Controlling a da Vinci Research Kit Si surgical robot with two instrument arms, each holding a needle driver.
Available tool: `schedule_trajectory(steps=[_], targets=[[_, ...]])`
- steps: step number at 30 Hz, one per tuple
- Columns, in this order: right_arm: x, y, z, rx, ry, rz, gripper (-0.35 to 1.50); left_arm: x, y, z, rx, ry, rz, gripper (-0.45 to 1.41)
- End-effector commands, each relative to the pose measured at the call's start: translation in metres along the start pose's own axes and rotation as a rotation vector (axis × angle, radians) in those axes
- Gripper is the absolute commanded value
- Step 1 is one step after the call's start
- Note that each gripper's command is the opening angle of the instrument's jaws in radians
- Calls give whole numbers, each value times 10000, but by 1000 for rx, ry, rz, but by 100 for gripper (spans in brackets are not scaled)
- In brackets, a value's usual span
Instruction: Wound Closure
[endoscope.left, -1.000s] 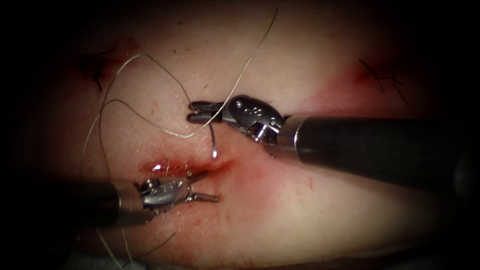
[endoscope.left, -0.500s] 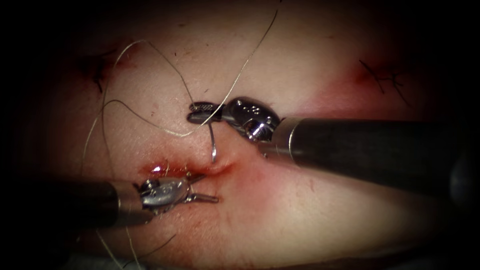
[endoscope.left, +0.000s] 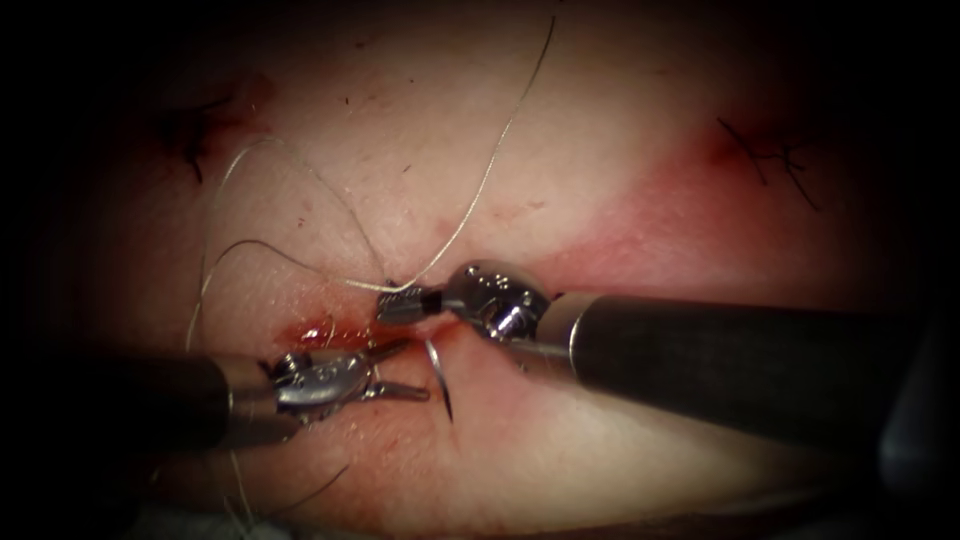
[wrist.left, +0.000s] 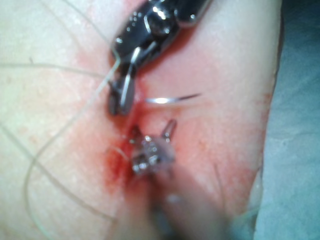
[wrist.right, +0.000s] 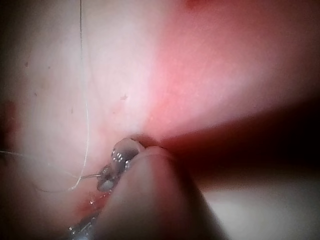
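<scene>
In the endoscope view my right tool (endoscope.left: 400, 303) lies just above the cut (endoscope.left: 335, 335), shut on the curved needle (endoscope.left: 440, 375) near its thread end. The needle hangs down past the cut's right end, with its tip free over the tissue (endoscope.left: 600, 150). My left tool (endoscope.left: 412, 372) sits at the cut with its jaws open and holds nothing; the needle's body passes just right of its tips. Pale thread (endoscope.left: 480, 185) runs from the right tool's jaws upward and loops to the left. The left wrist view shows the needle (wrist.left: 170, 99) between the right tool (wrist.left: 121, 97) and the open left tool (wrist.left: 153, 131).
Red fluid (endoscope.left: 320, 330) wets the cut. Dark stitches sit on the tissue at the far right (endoscope.left: 770, 155) and the far left (endoscope.left: 195, 140). Slack thread loops (endoscope.left: 215, 250) lie left of the tools. The thread (wrist.right: 86, 100) runs down to the right tool in the right wrist view.
The right tool has come down to the cut with the needle, which now reaches below the cut beside the left tool's open jaws. The left tool has hardly moved.
</scene>
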Motion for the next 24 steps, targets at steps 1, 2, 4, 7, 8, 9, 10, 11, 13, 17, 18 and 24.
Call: schedule_trajectory(steps=[1, 2, 4, 7, 8, 9, 10, 11, 13, 17, 18, 24], targets=[[2, 3, 5, -7, 10, 4, -35, -6, 4, 9, -2, -1, -3, 63], [5, 4, 3, -14, 16, 12, -35, -6, 4, 9, -1, -1, -3, 63], [10, 5, 0, -24, 25, 34, -35, -7, 4, 10, -1, -1, -2, 63], [21, 5, -6, -36, 42, 90, -35, -7, 5, 10, -1, -1, -2, 63], [22, 5, -7, -40, 46, 96, -35, -7, 5, 9, -1, -1, -2, 63], [22, 5, -8, -75, 69, 97, -30, -8, 6, 9, -1, -1, -2, 63], [22, 4, -8, -88, 77, 97, 22, -8, 6, 9, -1, -1, -2, 63], [21, 4, -9, -106, 91, 98, 71, -8, 7, 9, -1, -1, -3, 63], [23, 4, -14, -159, 97, 63, 116, -7, 11, 8, -1, -1, -5, 63], [36, 6, -37, -185, 99, 26, 131, -2, 17, 5, -4, -2, 24, 63], [45, 6, -59, -202, 111, 5, 136, 2, 19, 3, -4, -6, 50, 63], [49, -5, -111, -231, 130, 12, 141, 11, 26, -3, 54, 11, 209, 59]])
